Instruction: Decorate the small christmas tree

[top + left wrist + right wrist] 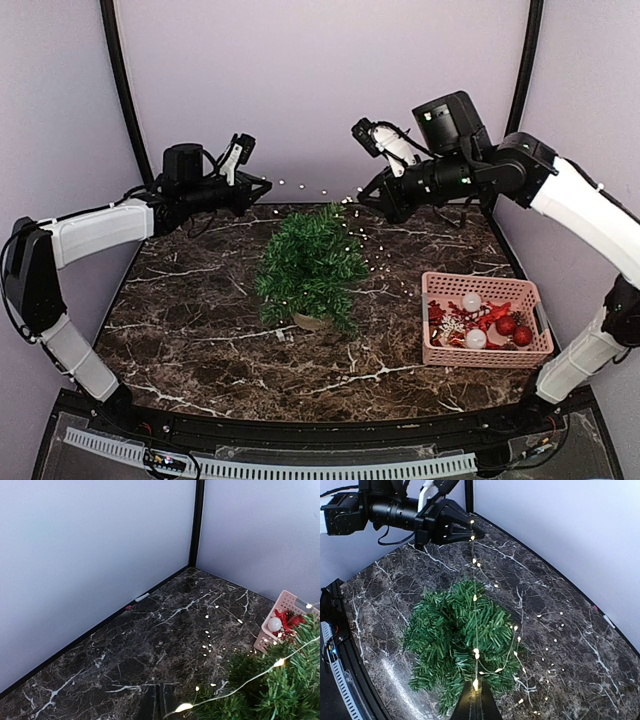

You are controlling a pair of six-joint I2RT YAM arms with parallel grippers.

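Note:
The small christmas tree point(308, 265) stands upright mid-table, dark green on a tan pot. A lit string of fairy lights point(314, 190) is stretched in the air above its top between my two grippers. My left gripper point(268, 185) is shut on one end, up and left of the tree. My right gripper point(362, 195) is shut on the string up and right of it. In the right wrist view the string point(476, 652) runs from my shut right gripper point(476, 687) over the tree point(455, 630) to the left gripper point(470, 532). The left wrist view shows its gripper point(159, 687) shut, a bulb point(183, 707) beside it.
A pink basket point(485, 279) at the right holds red and white baubles point(507, 325) and other red ornaments. The loose rest of the light string point(375, 255) trails on the dark marble table point(200, 330) to the right of the tree. Pale walls close in the back and sides.

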